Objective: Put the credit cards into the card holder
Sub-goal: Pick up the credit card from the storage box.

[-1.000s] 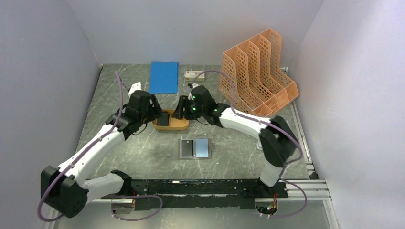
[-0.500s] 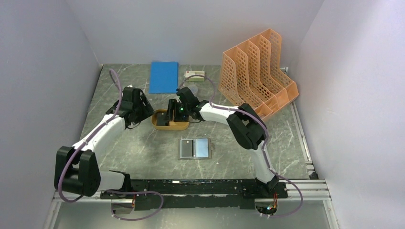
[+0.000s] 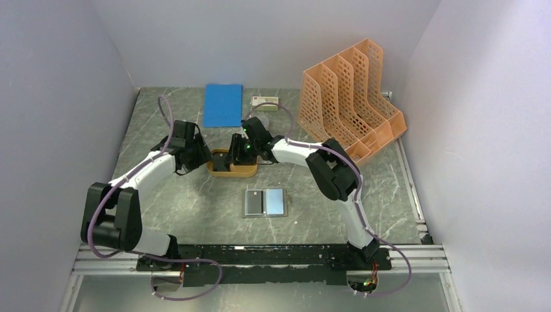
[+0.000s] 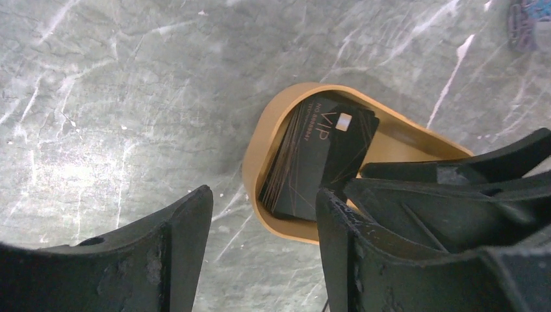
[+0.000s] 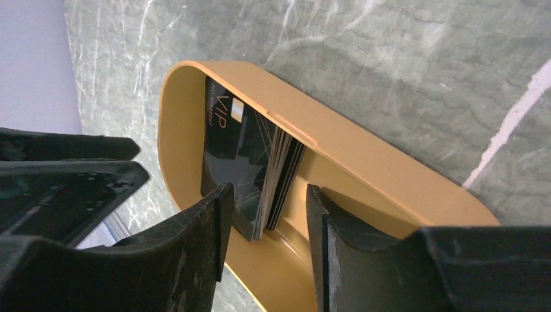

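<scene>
- The right end effector (image 5: pixel 266 195) stands part-spread, one finger on either side of the credit cards (image 5: pixel 243 162), with gaps showing at both.
- The left end effector (image 4: pixel 263 201) is spread wide and holds nothing, just above the left-arm end of the orange tray (image 4: pixel 260 149).
- The cards lie stacked inside that tray.
- The card holder (image 3: pixel 264 202) lies open on the desk (image 3: pixel 195 208), apart from the tray on the arm-base side.
- The desk is grey-green marble pattern with white veins, and pale walls (image 3: pixel 260 39) close it in behind and to both sides of the tray.
</scene>
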Robot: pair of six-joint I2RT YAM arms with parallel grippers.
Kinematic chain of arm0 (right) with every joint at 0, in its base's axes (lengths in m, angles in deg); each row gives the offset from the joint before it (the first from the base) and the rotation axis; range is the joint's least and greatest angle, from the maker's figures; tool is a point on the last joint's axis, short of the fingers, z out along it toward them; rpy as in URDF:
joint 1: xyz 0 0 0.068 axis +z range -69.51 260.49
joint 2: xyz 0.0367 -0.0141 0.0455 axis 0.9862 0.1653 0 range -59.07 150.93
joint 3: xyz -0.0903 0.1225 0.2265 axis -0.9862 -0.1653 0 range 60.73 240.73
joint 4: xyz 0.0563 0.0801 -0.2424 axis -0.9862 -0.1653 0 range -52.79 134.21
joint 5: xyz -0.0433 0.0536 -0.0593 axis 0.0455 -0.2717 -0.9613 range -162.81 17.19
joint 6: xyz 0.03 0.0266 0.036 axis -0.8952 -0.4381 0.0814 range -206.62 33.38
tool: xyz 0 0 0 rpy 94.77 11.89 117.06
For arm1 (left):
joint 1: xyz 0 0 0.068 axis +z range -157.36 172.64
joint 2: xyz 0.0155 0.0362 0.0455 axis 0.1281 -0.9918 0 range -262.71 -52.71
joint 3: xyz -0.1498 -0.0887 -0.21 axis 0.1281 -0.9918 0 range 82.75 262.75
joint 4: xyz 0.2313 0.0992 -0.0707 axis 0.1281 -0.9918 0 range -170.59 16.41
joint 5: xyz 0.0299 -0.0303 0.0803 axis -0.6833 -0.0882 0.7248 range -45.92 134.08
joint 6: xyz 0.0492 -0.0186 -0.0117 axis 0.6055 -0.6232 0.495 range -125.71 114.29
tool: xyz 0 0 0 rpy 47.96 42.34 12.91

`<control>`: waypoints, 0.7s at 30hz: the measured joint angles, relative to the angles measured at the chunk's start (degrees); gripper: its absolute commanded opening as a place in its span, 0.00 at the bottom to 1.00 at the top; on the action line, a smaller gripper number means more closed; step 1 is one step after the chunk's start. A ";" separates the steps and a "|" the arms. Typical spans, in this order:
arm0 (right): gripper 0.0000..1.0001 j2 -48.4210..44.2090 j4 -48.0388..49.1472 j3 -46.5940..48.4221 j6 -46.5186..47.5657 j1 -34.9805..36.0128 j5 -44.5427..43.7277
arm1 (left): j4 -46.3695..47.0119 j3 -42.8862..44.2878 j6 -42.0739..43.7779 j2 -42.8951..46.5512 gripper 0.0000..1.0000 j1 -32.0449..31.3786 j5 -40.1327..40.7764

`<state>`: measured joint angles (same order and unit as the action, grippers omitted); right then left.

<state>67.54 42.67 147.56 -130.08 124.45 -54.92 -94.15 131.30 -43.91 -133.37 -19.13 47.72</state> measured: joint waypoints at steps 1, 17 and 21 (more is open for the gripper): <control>0.48 0.07 -0.04 0.13 -0.07 -0.02 0.13 | -0.02 0.00 0.02 -0.70 0.63 0.00 0.02; 0.22 3.23 -0.09 3.98 -0.72 -0.02 1.07 | -0.74 0.13 0.07 -5.81 0.58 0.00 0.55; 0.15 2.71 1.75 2.32 -1.75 -0.42 1.79 | -0.94 0.26 0.09 -6.75 0.58 0.07 1.14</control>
<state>70.25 44.42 149.87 -131.83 124.04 -53.13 -95.09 131.57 -43.82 -140.12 -19.06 48.85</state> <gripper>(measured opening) 0.198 0.582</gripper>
